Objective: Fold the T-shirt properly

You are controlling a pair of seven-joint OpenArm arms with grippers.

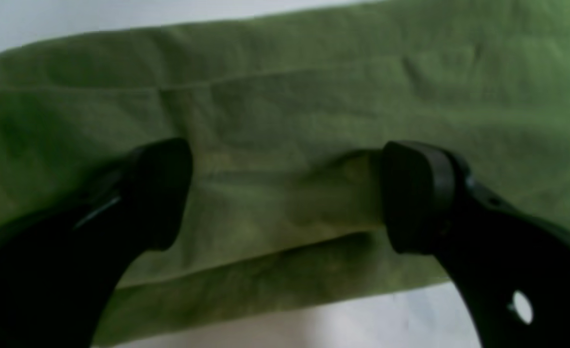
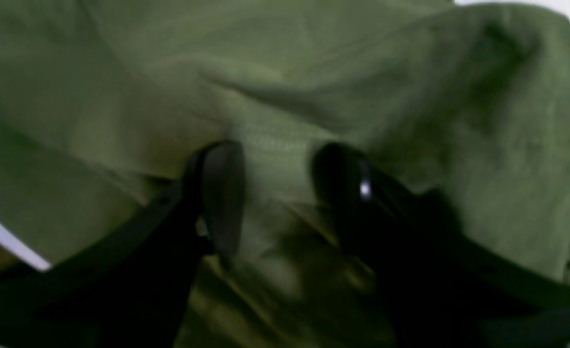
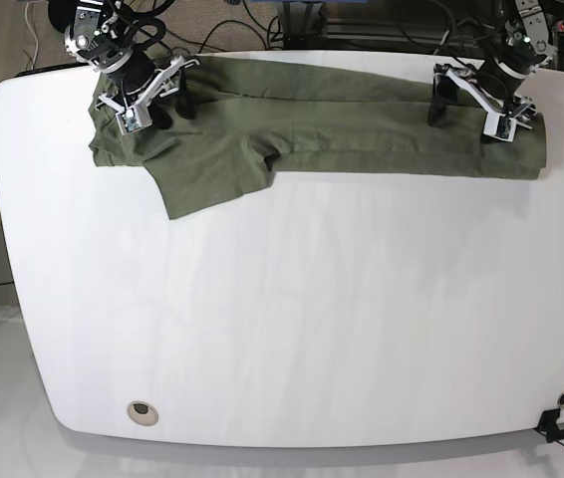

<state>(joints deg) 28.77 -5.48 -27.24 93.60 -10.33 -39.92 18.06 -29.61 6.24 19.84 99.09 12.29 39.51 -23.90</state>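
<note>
While folded lengthwise into a long band, these lines hold:

T-shirt (image 3: 362, 124): olive-green, lying along the table's far edge, at twelve o'clock of the top; one sleeve flap spreads toward seven o'clock at the base view's left end.

Left claw (image 1: 285, 193): spread wide over the band's end at the base view's right, fingertips hovering above the cloth, a low ridge of fabric between them, nothing pinched.

Right claw (image 2: 277, 193): about half open over bunched, wrinkled cloth at the opposite end; whether it grips the fabric, I cannot tell.

Table (image 3: 312, 319): white, round-cornered.
</note>
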